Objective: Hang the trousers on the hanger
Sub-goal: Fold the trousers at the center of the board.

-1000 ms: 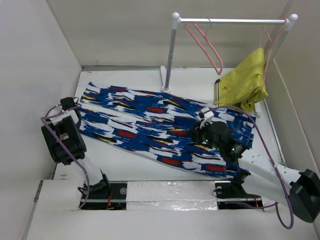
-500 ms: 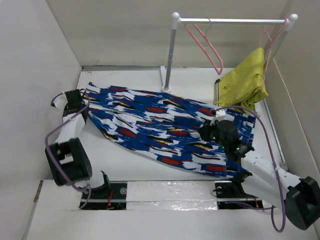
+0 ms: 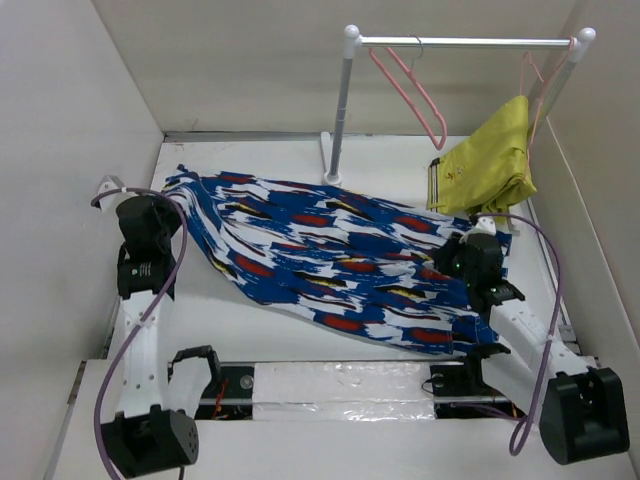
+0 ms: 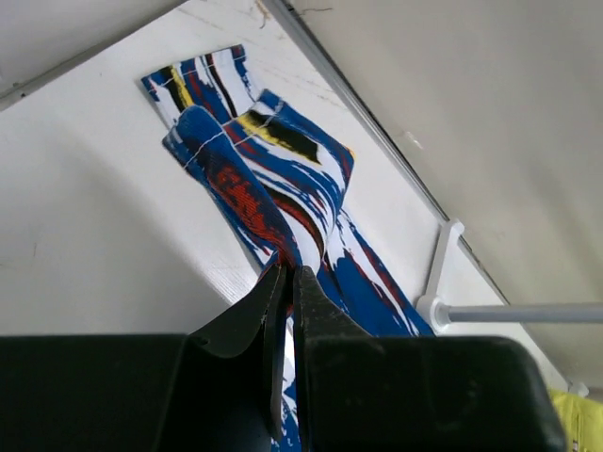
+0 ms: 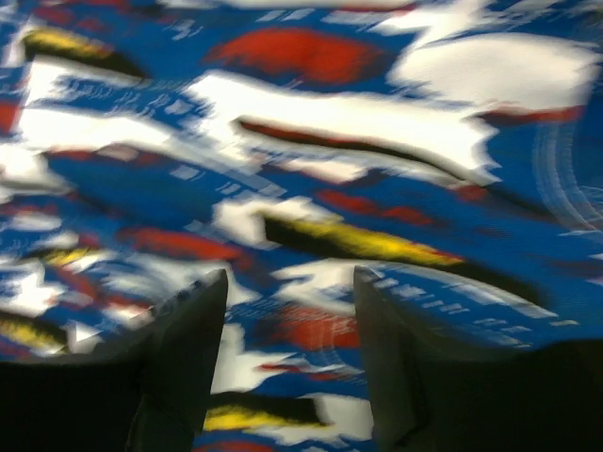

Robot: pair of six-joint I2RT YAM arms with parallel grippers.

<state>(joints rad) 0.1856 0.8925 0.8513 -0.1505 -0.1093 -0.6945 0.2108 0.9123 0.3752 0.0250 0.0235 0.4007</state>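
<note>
The trousers (image 3: pixel 330 260), bright blue with white, red, yellow and black splashes, lie spread across the table from far left to near right. My left gripper (image 3: pixel 165 208) is at their leg ends; in the left wrist view its jaws (image 4: pixel 287 275) are shut on a fold of the trousers (image 4: pixel 273 184). My right gripper (image 3: pixel 462 265) hovers over the waist end, open and empty, with blurred trouser fabric (image 5: pixel 311 122) filling its view between the jaws (image 5: pixel 290 282). The bare pink hanger (image 3: pixel 412 92) hangs on the rail at the back.
A white clothes rail (image 3: pixel 460 42) on posts stands at the back; its left post base (image 3: pixel 331 178) touches the trousers' far edge and shows in the left wrist view (image 4: pixel 435 306). A second pink hanger with a yellow-green garment (image 3: pixel 490 165) hangs at the right. Walls enclose the table.
My left arm lifted the near leg end, already held in its gripper, bunching that edge. My right gripper moved right along the trousers toward the waist end.
</note>
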